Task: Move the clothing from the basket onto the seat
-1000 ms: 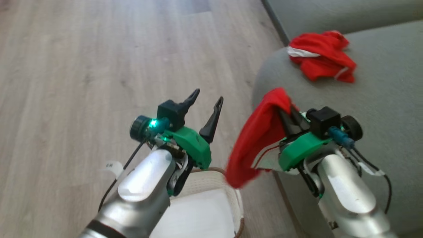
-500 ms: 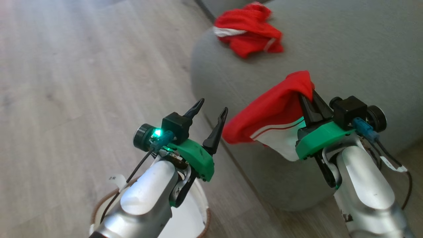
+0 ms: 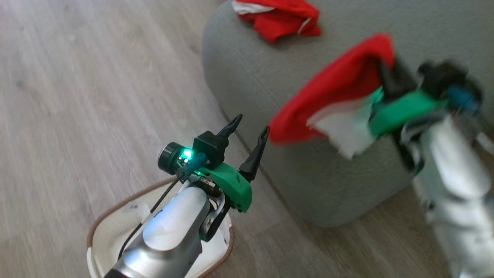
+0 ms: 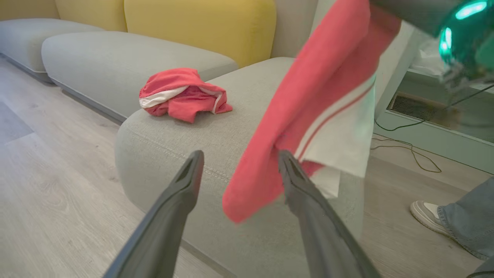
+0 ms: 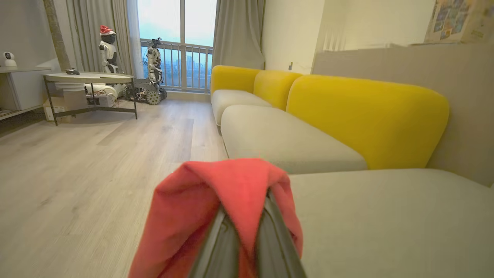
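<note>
Clothing [image 3: 335,88] clamped in right jaws, left jaws apart over basket [image 3: 110,231], left wrist view adds shoe [image 4: 424,216]

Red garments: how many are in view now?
2. A crumpled garment lies on the seat; a hanging garment is held in the shut right gripper. The left arm hides part of the basket, so another could lie there.

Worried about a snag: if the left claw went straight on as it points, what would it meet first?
Probably the hanging red garment; if that hangs farther back, the side of the seat. Depth is unclear.
</note>
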